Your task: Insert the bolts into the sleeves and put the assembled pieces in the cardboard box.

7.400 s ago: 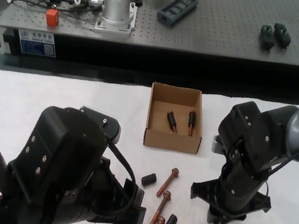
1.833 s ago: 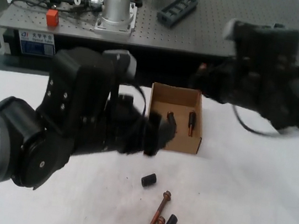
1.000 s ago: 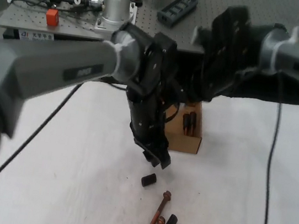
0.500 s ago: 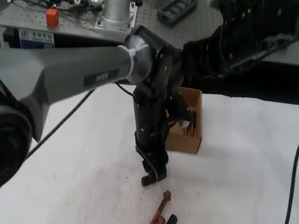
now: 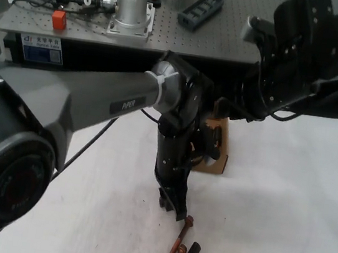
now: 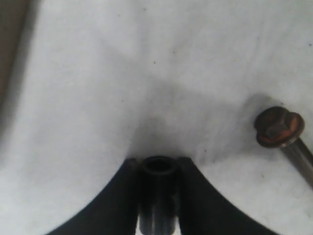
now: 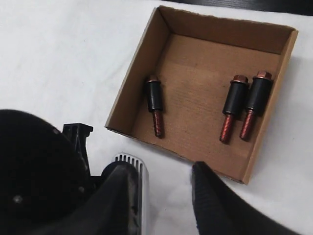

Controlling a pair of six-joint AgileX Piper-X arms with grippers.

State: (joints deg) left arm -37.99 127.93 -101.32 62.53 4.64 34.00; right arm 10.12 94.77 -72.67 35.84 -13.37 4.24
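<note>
Black tubular sleeve (image 6: 157,203) is clamped by the left end effector (image 6: 159,165); the right end effector (image 7: 161,169) gapes.

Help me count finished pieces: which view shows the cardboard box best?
The right wrist view: it looks into the open brown cardboard box, showing three copper bolts in black sleeves. In the high view the left arm hides most of it. The left wrist view catches perhaps a brown edge.

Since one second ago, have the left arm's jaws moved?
Yes. The left jaws moved away from the cardboard box, nearer the camera, to the loose bolts, and now pinch a sleeve.
</note>
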